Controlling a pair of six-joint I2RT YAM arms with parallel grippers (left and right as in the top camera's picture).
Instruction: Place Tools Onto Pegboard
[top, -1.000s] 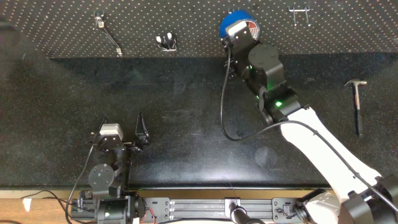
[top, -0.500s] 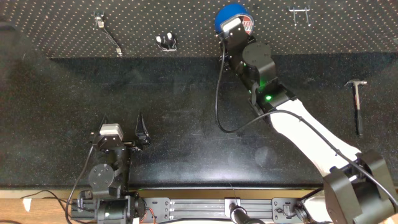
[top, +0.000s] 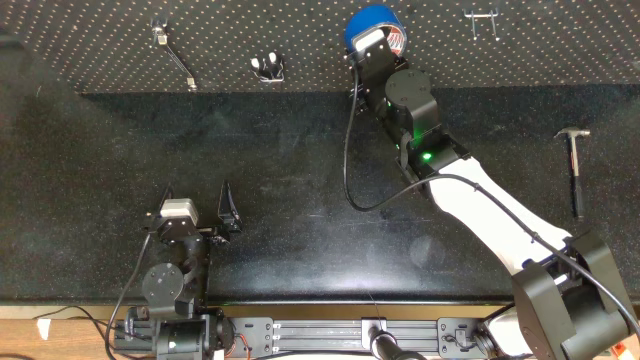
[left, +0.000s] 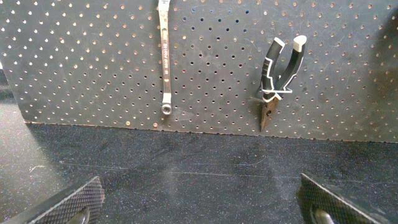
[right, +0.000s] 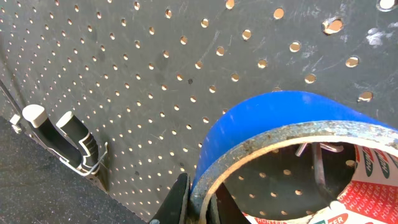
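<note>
Where right gripper (right: 199, 200) clamps, blue tape roll (right: 267, 119)

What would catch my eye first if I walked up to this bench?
The bright blue tape roll stands out, pinched by its rim in the right gripper up at the pegboard. Nearby on the board hang pliers and a wrench, while a hammer lies on the black table at its right end.

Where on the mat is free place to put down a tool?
Free: the mat between the left gripper and the right arm, and between that arm and the hammer. Crowded: where the right gripper holds the blue tape roll.
</note>
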